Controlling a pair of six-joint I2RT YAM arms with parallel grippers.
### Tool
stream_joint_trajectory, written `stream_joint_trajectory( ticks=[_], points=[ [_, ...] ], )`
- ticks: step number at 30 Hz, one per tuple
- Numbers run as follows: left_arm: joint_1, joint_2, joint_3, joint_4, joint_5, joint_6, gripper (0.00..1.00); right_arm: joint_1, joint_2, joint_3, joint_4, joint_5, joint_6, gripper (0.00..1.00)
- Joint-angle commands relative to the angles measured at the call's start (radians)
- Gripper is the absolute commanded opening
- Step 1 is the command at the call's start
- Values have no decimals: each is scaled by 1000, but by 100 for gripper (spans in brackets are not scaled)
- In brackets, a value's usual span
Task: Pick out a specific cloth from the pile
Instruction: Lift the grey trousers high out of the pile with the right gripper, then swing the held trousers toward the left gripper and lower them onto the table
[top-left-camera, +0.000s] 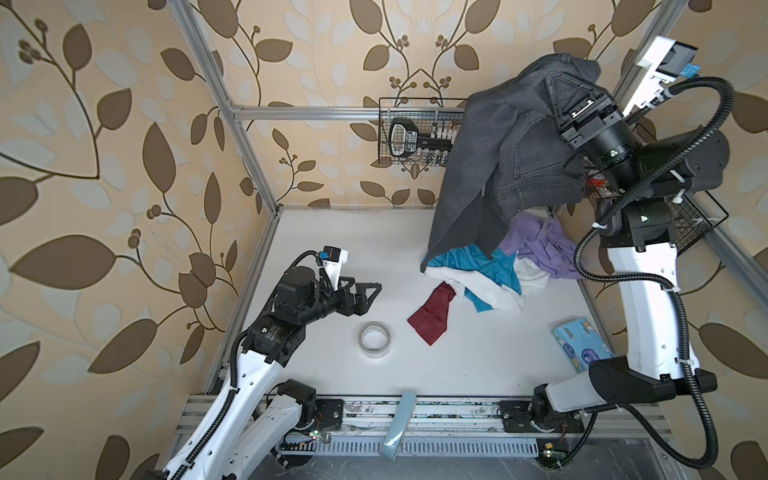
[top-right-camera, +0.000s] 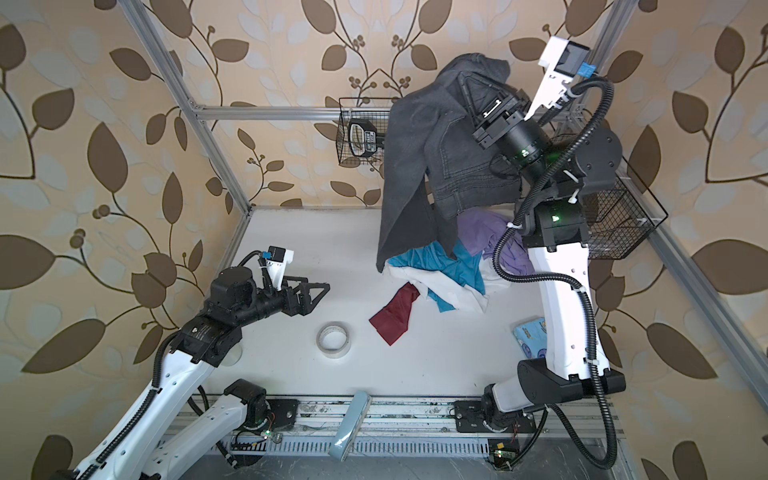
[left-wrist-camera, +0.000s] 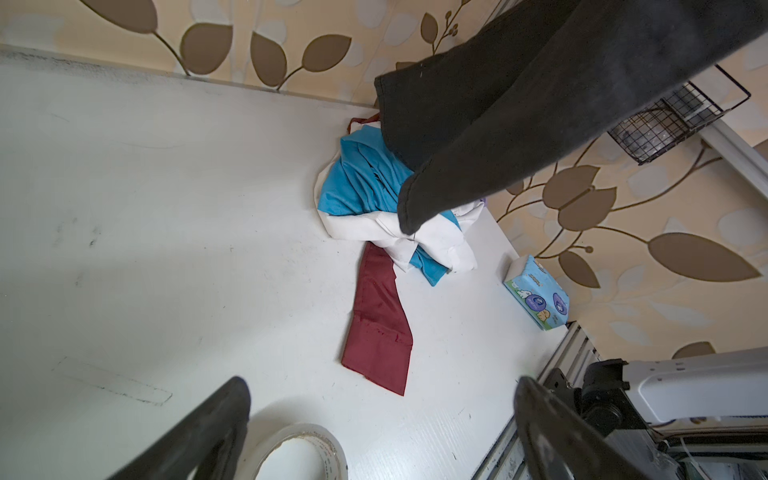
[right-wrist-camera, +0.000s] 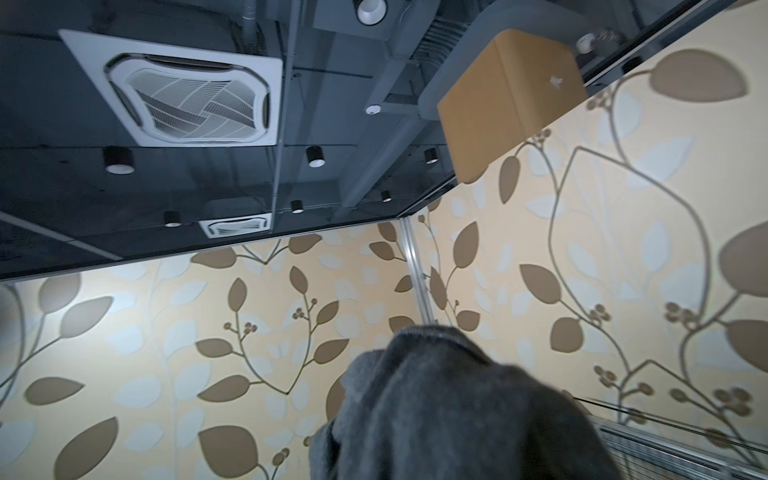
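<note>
My right gripper (top-left-camera: 556, 78) is raised high at the back right, pointing up and away from the table. Its jaws are pressed together on a bunched fold of the charcoal-grey cloth (top-left-camera: 490, 166), which drapes over my fingertips and looks like denim, with seams and a waistband.

From the grip the cloth hangs straight down, long axis near vertical. One long leg trails to the near left side of the pile (top-left-camera: 498, 270). In the left wrist view that hem (left-wrist-camera: 409, 220) hangs over the turquoise-and-white garment (left-wrist-camera: 365, 187); I cannot tell whether it touches or just clears it. I judge that the next move turns on this: the cloth lies below my gripper, so carrying it sideways now might drag the pile.

The lavender garment (top-left-camera: 538, 245) sits at the back of the pile, under the cloth's waistband. The maroon cloth (top-left-camera: 432, 318) pokes out on the near side, flat on the table (top-left-camera: 311, 249).

My left gripper (top-left-camera: 368, 286) is well apart from the pile, fingers spread and holding nothing, near the tape roll (top-left-camera: 375, 339). A tissue pack (top-left-camera: 582, 345) lies by my right arm.

The wire basket (top-left-camera: 415, 133) on the back rail holds a black handled tool. The side basket (top-left-camera: 698, 224) is mostly hidden by my arm, and I cannot make out its contents.
</note>
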Motion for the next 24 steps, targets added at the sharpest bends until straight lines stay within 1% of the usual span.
stream_joint_trajectory(
  ticks=[1, 3, 6, 8, 9, 10, 12, 14, 16, 19, 20, 22, 24],
  points=[
    [-9, -74, 63, -53, -47, 23, 99, 105, 78, 43, 112, -4, -30, 0],
    [-9, -110, 72, -71, -62, 25, 99, 165, 154, 105, 116, -7, -37, 0],
    [-9, -159, 85, -107, -85, 38, 99, 244, 310, 292, 109, -16, -30, 0],
    [-9, -188, 97, -134, -105, 54, 99, 292, 425, 433, 116, -6, -5, 0],
    [-9, -199, 99, -145, -116, 61, 99, 310, 463, 475, 126, 2, 15, 0],
    [-9, -211, 103, -155, -127, 67, 99, 326, 498, 489, 153, 5, 43, 0],
    [-9, -231, 102, -172, -146, 77, 99, 354, 521, 443, 217, -2, 83, 0],
    [-9, -248, 95, -180, -159, 85, 99, 390, 525, 348, 278, -4, 92, 0],
    [-9, -259, 89, -187, -168, 93, 99, 426, 553, 326, 306, -11, 86, 0],
    [-9, -270, 84, -196, -183, 101, 99, 455, 654, 419, 332, -18, 103, 0],
    [-10, -272, 82, -198, -188, 103, 99, 459, 690, 460, 350, -11, 141, 0],
    [-10, -277, 83, -201, -190, 108, 99, 461, 735, 514, 382, 6, 157, 0],
    [-9, -281, 84, -204, -191, 113, 99, 461, 733, 479, 446, 12, 159, 0]
  ],
)
